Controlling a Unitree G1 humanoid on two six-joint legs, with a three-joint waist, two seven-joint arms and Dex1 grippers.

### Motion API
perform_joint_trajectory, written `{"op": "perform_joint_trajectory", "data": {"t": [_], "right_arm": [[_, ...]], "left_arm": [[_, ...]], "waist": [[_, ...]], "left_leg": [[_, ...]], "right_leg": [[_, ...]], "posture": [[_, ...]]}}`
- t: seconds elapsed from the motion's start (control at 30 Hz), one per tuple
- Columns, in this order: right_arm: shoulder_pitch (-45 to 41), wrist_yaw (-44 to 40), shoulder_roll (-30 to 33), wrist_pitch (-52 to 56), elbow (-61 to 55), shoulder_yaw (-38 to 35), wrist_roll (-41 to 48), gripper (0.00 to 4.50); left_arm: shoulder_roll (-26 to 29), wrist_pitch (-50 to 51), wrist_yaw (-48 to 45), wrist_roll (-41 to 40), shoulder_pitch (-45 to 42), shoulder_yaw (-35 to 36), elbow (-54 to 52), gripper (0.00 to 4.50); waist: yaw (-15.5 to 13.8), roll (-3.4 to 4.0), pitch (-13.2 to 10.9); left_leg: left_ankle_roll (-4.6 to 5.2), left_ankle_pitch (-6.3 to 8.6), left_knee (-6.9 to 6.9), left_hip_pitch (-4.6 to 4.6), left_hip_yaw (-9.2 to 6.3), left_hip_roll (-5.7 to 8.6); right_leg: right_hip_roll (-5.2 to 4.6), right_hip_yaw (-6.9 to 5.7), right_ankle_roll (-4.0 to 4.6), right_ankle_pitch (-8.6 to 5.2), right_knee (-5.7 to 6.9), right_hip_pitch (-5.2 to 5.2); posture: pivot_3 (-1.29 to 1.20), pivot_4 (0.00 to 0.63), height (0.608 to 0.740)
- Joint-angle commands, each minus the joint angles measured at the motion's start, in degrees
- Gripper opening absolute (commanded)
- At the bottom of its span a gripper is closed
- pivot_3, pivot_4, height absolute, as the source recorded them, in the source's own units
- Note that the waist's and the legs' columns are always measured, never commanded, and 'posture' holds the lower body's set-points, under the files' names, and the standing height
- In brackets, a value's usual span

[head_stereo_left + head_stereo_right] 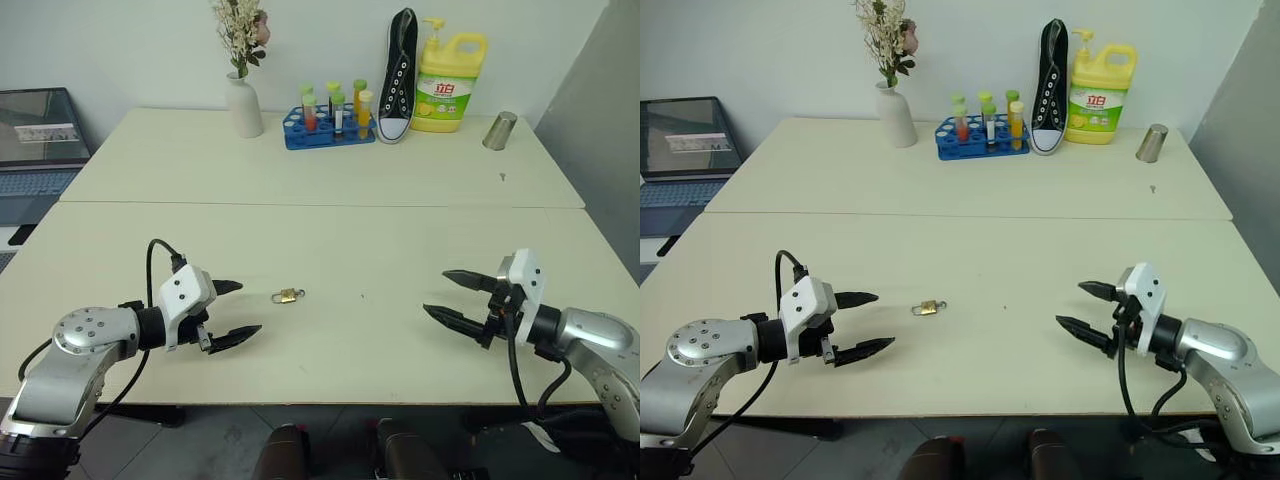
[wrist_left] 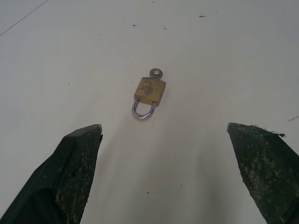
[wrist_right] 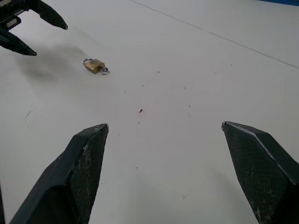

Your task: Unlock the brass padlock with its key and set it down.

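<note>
The brass padlock [image 1: 287, 296] lies flat on the cream table [image 1: 330, 250], near the front and a little left of centre. In the left wrist view the brass padlock [image 2: 149, 92] shows its silvery shackle closed, and the key [image 2: 155, 73] sticks out of its bottom end by its round head. My left gripper [image 1: 238, 310] hovers open just left of the lock, nothing between its fingers. My right gripper [image 1: 448, 296] stands open far to the right, pointing toward the lock, also empty. The right wrist view shows the padlock [image 3: 95, 66] with the left gripper's fingertips [image 3: 28, 51] beside it.
At the table's back stand a white vase with dried flowers [image 1: 243, 100], a blue rack of test tubes [image 1: 330, 120], an upright black sneaker [image 1: 398, 75], a yellow detergent bottle [image 1: 450, 80] and a metal cup [image 1: 499, 131]. A laptop [image 1: 40, 150] sits off to the left.
</note>
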State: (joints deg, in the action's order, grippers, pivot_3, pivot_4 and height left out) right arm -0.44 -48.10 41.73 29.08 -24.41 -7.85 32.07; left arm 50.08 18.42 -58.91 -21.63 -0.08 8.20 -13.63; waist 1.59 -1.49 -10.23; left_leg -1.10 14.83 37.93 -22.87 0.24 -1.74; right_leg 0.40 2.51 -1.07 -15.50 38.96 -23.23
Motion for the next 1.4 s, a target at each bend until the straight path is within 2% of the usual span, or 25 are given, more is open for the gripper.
{"op": "perform_joint_trajectory", "data": {"t": [0.03, 0.33, 0.83, 1.0, 1.27, 1.4], "right_arm": [[0.8, -2.0, 0.8, -4.1, -0.3, 0.0, -2.2, 4.07], [2.1, -5.2, 1.4, -7.7, -1.7, 2.7, -5.1, 4.07], [-4.6, -8.3, 3.0, -1.4, -7.8, 6.8, 0.4, 4.07], [-5.7, -7.8, 2.6, -0.8, -7.6, 6.9, 0.1, 4.07], [-6.6, -6.0, 2.4, 1.7, -10.0, 7.9, 0.3, 4.07], [-7.3, -4.4, 2.0, 3.1, -10.7, 8.6, 0.2, 4.07]], "left_arm": [[0.4, -1.1, -1.0, -0.6, -0.9, 0.9, -1.5, 4.50], [0.4, -0.9, -0.9, 0.3, -1.6, 0.1, -1.4, 4.50], [-0.3, -7.8, -3.9, 2.2, -2.3, -0.9, 3.2, 4.50], [-1.1, -5.7, -4.4, 0.6, -3.8, -1.2, 4.5, 4.50], [-2.7, -9.7, -4.7, 7.0, -9.9, -8.4, 9.5, 4.50], [-5.6, -12.3, -3.3, 11.2, -15.0, -12.5, 14.9, 4.50]], "waist": [[0.0, 0.00, 0.0], [0.0, -0.01, 0.0], [0.0, -0.03, 0.0], [0.0, -0.04, 0.0], [-0.1, -0.04, 0.0], [-0.1, -0.05, 0.0]], "left_leg": [[0.00, 0.00, 0.00, 0.00, 0.00, -0.01], [0.00, 0.00, 0.00, 0.00, -0.02, -0.01], [0.00, 0.00, 0.01, 0.01, -0.02, -0.01], [0.00, 0.00, 0.01, 0.00, -0.03, 0.00], [0.00, 0.00, 0.02, -0.01, -0.03, 0.02], [0.00, 0.00, 0.03, -0.02, -0.04, 0.04]], "right_leg": [[0.00, 0.00, 0.00, 0.00, 0.00, 0.00], [0.02, -0.01, 0.00, 0.00, 0.00, 0.00], [0.02, -0.01, 0.00, 0.00, 0.01, 0.00], [0.01, -0.03, 0.00, 0.00, 0.00, 0.00], [0.03, -0.03, 0.00, 0.00, 0.01, 0.00], [0.07, -0.03, 0.00, 0.00, 0.02, 0.00]], "posture": [[0.00, 0.150, 0.740], [0.00, 0.150, 0.740], [0.00, 0.150, 0.740], [0.00, 0.150, 0.740], [0.00, 0.150, 0.740], [0.00, 0.150, 0.740]]}}
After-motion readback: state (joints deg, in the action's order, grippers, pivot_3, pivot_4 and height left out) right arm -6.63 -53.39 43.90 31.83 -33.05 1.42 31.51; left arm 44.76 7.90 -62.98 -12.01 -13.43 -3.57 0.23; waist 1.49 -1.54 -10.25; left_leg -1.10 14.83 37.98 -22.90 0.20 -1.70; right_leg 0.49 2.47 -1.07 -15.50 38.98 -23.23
